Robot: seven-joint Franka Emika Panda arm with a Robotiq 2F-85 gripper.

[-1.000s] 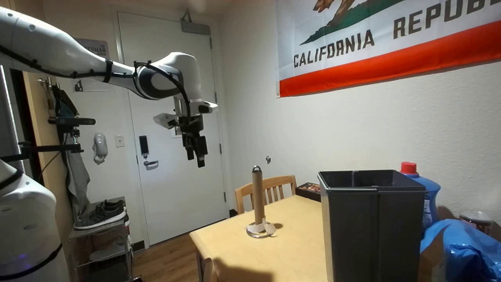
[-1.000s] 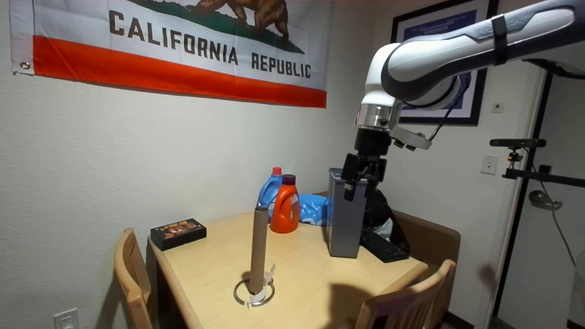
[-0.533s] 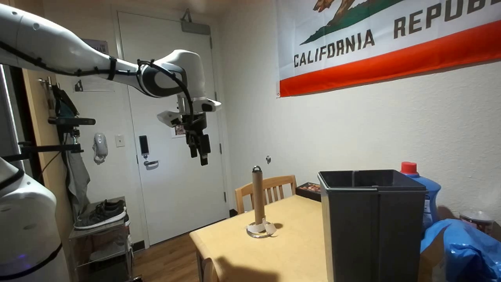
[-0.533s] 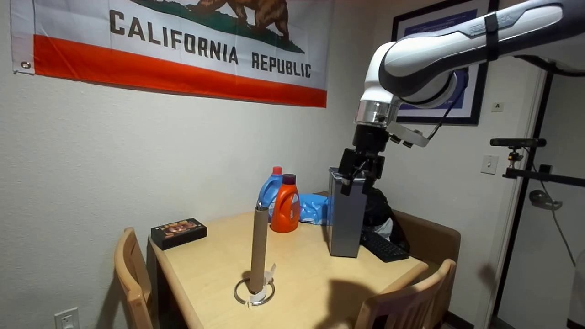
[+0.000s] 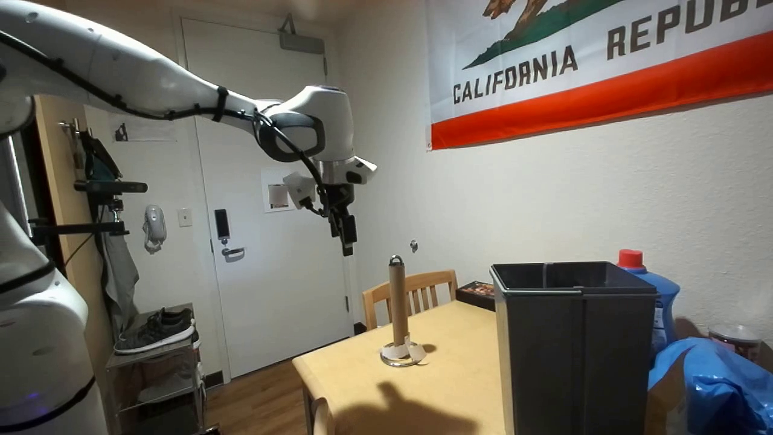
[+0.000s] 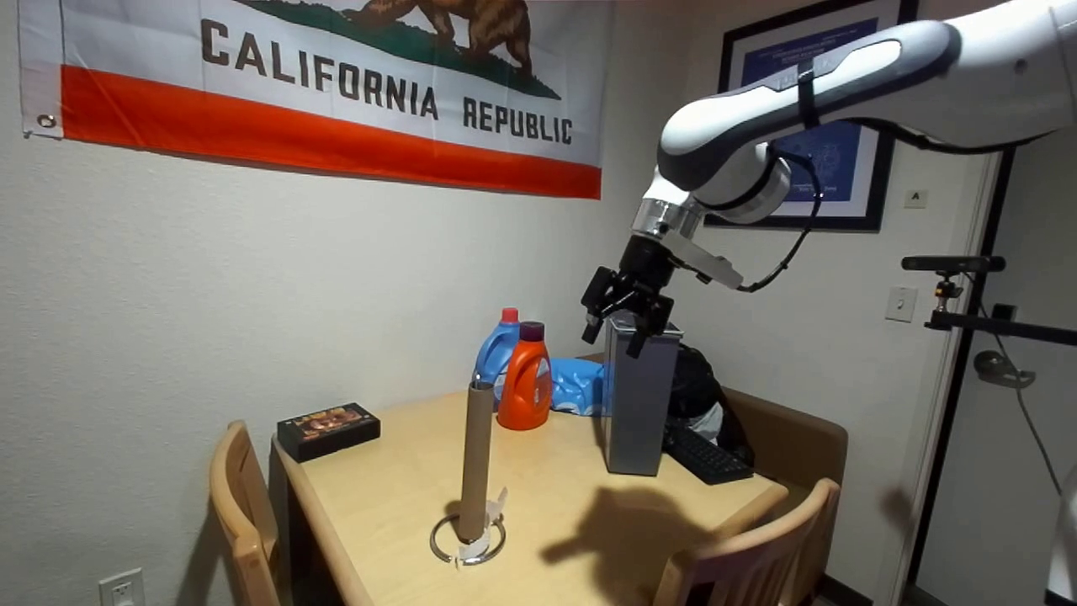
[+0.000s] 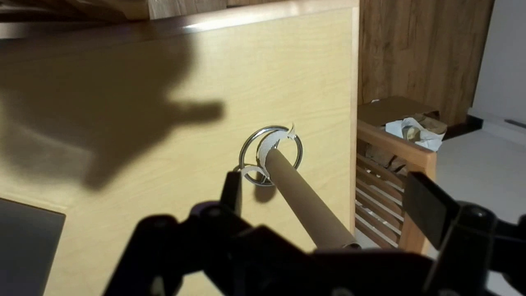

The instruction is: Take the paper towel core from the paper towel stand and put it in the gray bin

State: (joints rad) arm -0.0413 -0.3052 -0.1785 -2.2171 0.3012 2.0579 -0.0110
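1. Starting left of centre in an exterior view, with the claw [image 5: 342, 241]: hanging in mid-air, spread wide, pinching nothing, pointing downward and a touch to the right!
2. Moving right to the middle of the frame, and to the paper towel core [image 5: 398, 305]: standing upright on the paper towel stand [image 5: 395, 364], vertical along its long axis, apart from the claw, with its top end slightly lower in the frame than the fingertips in both exterior views.
3. Cutting to the wrist view: showing, between the fingers [image 7: 232, 191], the stand's ring around mid-frame, then the core slanting towards lower right, more likely from perspective than from any real lean. Impossible to tell from here how far off.
4. Hinging everything on that sideways gap: probably calling for a slide right and down, with the jaws astride the upright axis, then a straight lift to slip free of the stand.
5. Panning to lower right, to the gray bin [image 5: 543, 362]: open at the top, farther right than the core, so likely mattering only after the lift.
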